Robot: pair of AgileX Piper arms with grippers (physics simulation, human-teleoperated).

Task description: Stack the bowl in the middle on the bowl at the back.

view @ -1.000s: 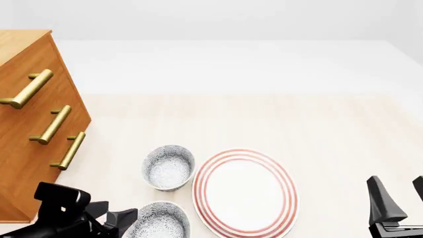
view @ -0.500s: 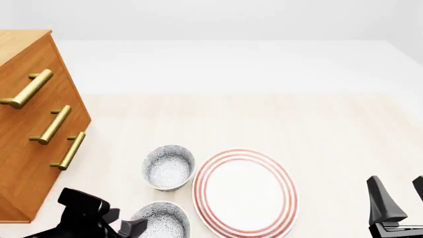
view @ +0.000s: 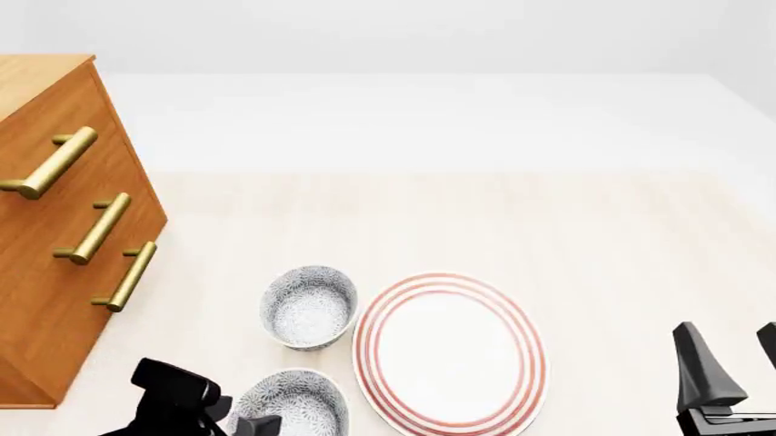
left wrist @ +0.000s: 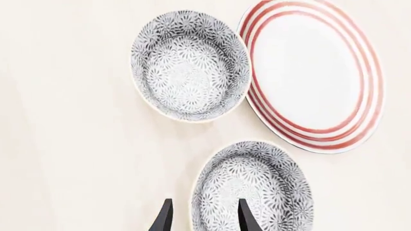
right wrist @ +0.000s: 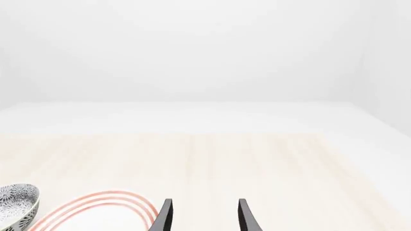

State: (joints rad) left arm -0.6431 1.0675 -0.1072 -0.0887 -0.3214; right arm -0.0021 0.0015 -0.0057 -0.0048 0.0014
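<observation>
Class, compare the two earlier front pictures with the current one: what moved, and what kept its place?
The left gripper moved rightward and lower toward the near speckled bowl; its open fingers now straddle that bowl's rim without closing on it. Nothing was grasped or released. The far speckled bowl, the red-ringed plate, the wooden drawer cabinet and the right gripper stayed put.

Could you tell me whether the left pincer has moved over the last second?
Yes: the left pincer has moved right, away from the drawers and onto the near bowl.

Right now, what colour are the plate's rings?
Red rings on the white plate, clearest in the left wrist view.
</observation>
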